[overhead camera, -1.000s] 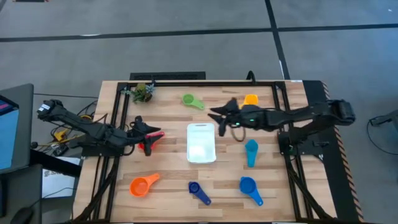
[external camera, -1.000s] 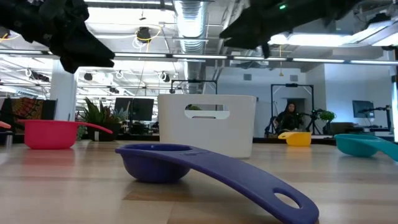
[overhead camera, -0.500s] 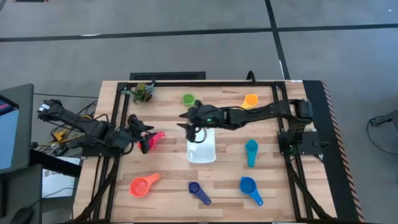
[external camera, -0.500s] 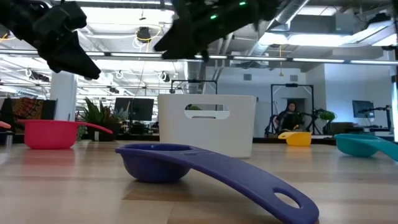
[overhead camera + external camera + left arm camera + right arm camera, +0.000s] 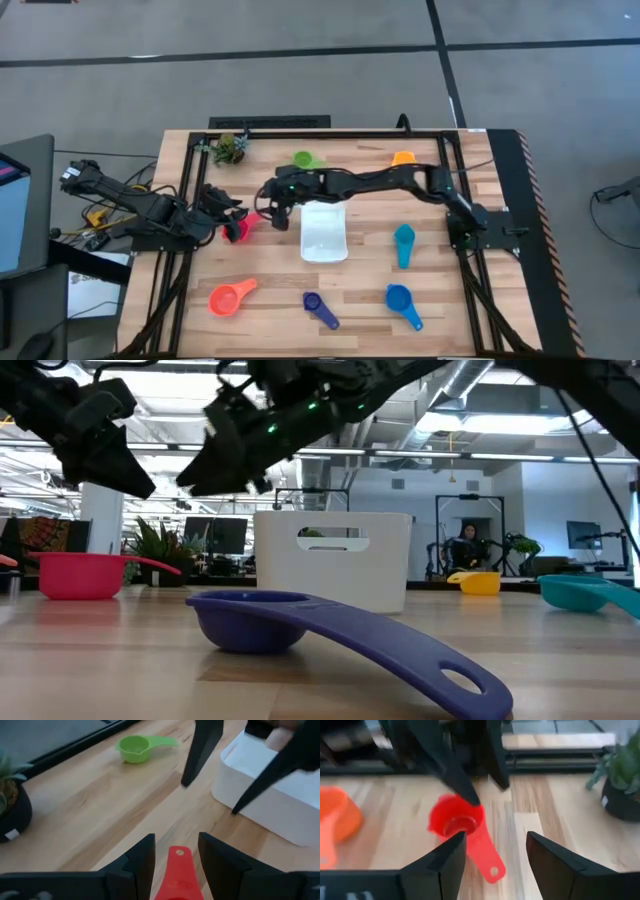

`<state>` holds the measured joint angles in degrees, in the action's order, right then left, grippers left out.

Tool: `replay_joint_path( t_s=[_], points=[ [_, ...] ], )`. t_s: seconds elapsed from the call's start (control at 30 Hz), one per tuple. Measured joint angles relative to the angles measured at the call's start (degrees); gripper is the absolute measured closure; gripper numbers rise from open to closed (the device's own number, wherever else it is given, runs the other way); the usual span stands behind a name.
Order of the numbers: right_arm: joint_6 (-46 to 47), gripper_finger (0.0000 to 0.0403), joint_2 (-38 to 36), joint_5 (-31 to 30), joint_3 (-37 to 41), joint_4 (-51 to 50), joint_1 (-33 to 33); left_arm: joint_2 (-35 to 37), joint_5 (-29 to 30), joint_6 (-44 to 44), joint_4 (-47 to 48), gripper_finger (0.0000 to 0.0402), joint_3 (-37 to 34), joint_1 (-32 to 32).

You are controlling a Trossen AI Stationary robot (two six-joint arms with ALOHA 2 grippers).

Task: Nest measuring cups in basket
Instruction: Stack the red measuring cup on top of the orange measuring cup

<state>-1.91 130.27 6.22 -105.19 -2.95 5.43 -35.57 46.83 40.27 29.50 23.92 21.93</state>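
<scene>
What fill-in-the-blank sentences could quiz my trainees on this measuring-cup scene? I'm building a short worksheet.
1. The right gripper has reached across the table toward the ____ measuring cup.
2. The basket holds ____ measuring cups so far.
3. Both grippers' jaws are ____.
4. The left gripper points along the red cup's ____.

Missing words: red; no; open; handle

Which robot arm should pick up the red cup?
Probably the left. Its open gripper sits right over the red cup, with the handle between its fingers. The right gripper, also open, has stretched across the table past the basket and hangs near the handle's tip.
</scene>
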Motion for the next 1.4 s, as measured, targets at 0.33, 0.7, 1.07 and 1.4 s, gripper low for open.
replay_joint_path(
  t_s=[0.33,0.7,1.07,1.4],
  points=[
    [-8.0,0.0135,13.4,-0.1,-16.1,-8.3,-1.4,0.0,0.1,1.2,0.4,0.0262,0.0,0.0],
    [-20.4,0.0131,17.3,-11.2,-19.6,-12.2,-4.2,0.0,0.5,1.4,0.8,0.0262,0.0,0.0],
    [-26.2,0.0132,17.3,-13.6,-19.6,-11.9,-4.2,0.0,1.4,0.7,1.3,0.0262,0.0,0.0],
    [-29.7,0.0132,17.3,-14.2,-19.5,-11.3,-5.1,0.0,1.8,4.0,4.0,0.0262,0.0,0.0]
  ],
)
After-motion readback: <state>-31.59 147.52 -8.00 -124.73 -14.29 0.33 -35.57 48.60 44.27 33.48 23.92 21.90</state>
